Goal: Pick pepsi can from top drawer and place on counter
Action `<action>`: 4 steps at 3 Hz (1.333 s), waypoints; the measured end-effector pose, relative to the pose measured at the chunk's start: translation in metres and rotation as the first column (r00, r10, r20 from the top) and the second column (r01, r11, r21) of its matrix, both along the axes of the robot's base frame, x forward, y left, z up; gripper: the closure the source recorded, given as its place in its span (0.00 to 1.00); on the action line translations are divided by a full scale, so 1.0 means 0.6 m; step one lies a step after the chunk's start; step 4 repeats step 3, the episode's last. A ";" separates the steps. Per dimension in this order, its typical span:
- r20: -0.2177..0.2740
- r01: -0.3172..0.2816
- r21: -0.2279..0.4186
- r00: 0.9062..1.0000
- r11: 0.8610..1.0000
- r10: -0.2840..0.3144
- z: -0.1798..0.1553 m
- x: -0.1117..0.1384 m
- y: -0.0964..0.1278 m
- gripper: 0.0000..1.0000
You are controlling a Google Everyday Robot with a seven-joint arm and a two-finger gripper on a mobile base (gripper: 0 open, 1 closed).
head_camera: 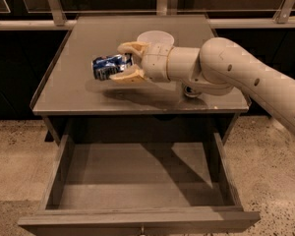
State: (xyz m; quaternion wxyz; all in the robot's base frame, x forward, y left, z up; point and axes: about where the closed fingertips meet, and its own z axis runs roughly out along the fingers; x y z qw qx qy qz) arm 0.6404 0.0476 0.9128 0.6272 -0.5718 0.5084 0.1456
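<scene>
The pepsi can (pixel 106 67), dark blue with white markings, lies on its side between the fingers (pixel 130 75) of my gripper (pixel 128 61). The gripper is opening around the can just above the counter (pixel 83 90), over its left-middle part. The arm reaches in from the right. The top drawer (pixel 137 181) stands pulled open below the counter and its inside shows no object. Its knob (pixel 141 228) sits at the bottom edge of the view.
A white round cup or bowl (pixel 155 37) stands on the counter behind the gripper. A metal railing (pixel 54 4) and dark panels run behind the counter. Speckled floor (pixel 14 156) lies to both sides of the drawer.
</scene>
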 end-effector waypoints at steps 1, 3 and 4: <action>0.000 0.000 0.000 1.000 1.000 0.000 0.000 0.000 0.000 0.12; 0.000 0.000 0.000 1.000 1.000 0.000 0.000 0.000 0.000 0.00; 0.000 0.000 0.000 1.000 1.000 0.000 0.000 0.000 0.000 0.00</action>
